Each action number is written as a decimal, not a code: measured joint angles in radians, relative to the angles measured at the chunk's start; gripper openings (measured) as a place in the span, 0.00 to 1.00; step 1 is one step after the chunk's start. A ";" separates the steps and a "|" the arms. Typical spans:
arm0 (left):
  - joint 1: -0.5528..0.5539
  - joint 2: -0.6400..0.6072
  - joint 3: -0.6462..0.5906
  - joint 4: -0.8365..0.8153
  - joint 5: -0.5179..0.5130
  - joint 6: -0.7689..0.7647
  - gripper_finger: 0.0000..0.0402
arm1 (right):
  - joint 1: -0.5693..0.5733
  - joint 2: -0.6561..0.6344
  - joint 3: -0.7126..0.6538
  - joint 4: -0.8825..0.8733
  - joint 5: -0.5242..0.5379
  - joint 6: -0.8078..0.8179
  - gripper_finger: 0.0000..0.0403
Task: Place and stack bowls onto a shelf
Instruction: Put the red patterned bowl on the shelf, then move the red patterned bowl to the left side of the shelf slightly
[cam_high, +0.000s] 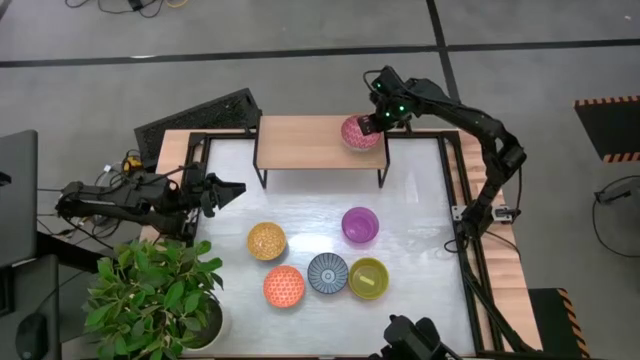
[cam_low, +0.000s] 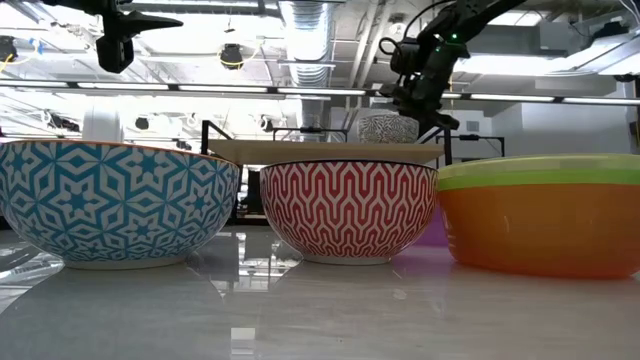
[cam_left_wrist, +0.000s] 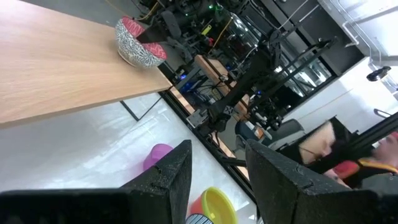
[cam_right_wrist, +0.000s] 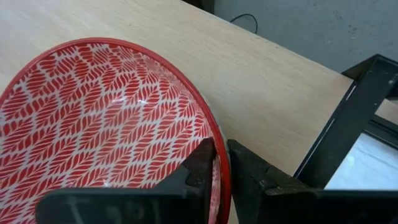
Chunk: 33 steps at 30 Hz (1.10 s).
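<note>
- Low view, nearest the lens: three bowls stand in a row on the white table (cam_high: 420, 200), well in front of the shelf (cam_high: 300, 140) — the blue-grey patterned bowl (cam_low: 115, 205), the orange patterned bowl (cam_low: 348, 210) and the olive-yellow bowl (cam_low: 545, 215).
- From above, the same three sit in a line nearest the front table edge, far from the shelf: orange patterned (cam_high: 284, 286), blue-grey (cam_high: 328, 272), olive-yellow (cam_high: 368, 278).
- One row closer to the shelf lie the yellow speckled bowl (cam_high: 267, 240) and the plain purple bowl (cam_high: 360, 224), apart from each other.
- Left of the shelf, near the table's edge, the left gripper (cam_high: 228, 191) waits with its fingers (cam_left_wrist: 171, 171) spread and nothing between them.
- On the shelf's right end sits the pink patterned bowl (cam_high: 359, 132), its base seemingly on the wood plank.
- The right gripper (cam_right_wrist: 222, 163) is over that end of the shelf, its two fingers closed thinly across the pink bowl's rim, one inside and one outside.
- Progress, as I judge it: one bowl of six is on the shelf and not yet released; five remain on the table, and no stacking has begun. The rest of the plank is bare.
</note>
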 joint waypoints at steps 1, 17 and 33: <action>0.000 0.000 0.000 0.000 0.000 0.000 0.34 | 0.001 0.000 0.003 -0.002 0.000 0.000 0.20; 0.000 0.000 0.000 -0.001 0.000 0.008 0.34 | 0.001 0.001 0.137 -0.005 0.014 -0.047 0.30; 0.000 0.000 0.000 -0.002 0.000 0.016 0.34 | 0.143 -0.098 0.243 -0.169 0.056 -0.155 0.43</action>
